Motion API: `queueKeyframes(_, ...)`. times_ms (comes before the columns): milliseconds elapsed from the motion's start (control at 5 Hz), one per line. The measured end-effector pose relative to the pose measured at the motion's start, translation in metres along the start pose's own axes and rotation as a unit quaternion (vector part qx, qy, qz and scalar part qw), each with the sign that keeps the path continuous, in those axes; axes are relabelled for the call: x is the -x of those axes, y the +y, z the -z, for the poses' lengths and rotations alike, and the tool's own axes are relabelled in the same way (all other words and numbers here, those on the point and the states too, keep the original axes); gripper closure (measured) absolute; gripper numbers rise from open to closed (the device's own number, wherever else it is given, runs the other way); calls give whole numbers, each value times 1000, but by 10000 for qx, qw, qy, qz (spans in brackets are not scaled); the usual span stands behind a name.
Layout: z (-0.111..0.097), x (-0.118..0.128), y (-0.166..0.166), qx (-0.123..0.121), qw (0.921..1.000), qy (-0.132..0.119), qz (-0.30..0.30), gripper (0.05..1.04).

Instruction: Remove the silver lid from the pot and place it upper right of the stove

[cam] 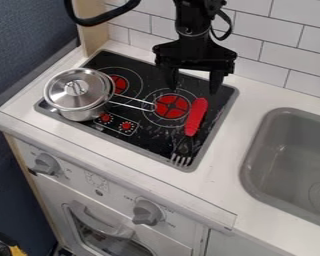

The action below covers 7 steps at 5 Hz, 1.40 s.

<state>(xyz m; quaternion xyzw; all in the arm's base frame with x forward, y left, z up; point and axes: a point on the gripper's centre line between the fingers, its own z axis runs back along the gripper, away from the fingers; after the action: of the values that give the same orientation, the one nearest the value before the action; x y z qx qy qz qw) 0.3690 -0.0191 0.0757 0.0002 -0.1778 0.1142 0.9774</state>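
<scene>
Knobs: two grey knobs (147, 212) on the front panel, lower left of the frame; no part in the job.
Fork: red-handled fork (195, 116) near the frame's middle, along the stove's right side, tines toward its near edge.
Pot: left of the frame, on the stove (146, 138), handle pointing right.
Lid: silver lid (89, 91) seated on the pot (84, 114), its small loop on top.
Gripper: upper middle of the frame, above the stove's far right part; gripper (193, 90) released, fingers well spread, holding nothing.
Done: nothing, judging by the covered pot.
Left: all of it; grasp the loop, lift the lid off, carry it over, set it down at the stove's upper right.
</scene>
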Motion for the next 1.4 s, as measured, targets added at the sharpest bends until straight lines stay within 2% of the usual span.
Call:
queueKeyframes(200,10,7,1,-43,9998,180,-29,83)
queueKeyframes(400,9,9,15,-105,9982,339,-476,83)
queueKeyframes(600,2,1,29,17,9956,540,-771,83)
queueKeyframes(800,-14,-7,42,-94,9925,311,-1175,83)
queueKeyframes(1000,-28,-15,64,-312,9816,48,-1881,83)
queueKeyframes(1200,-44,-16,95,-627,9675,-55,-2448,83)
queueKeyframes(1400,-41,-5,121,-951,9491,-48,-3002,83)
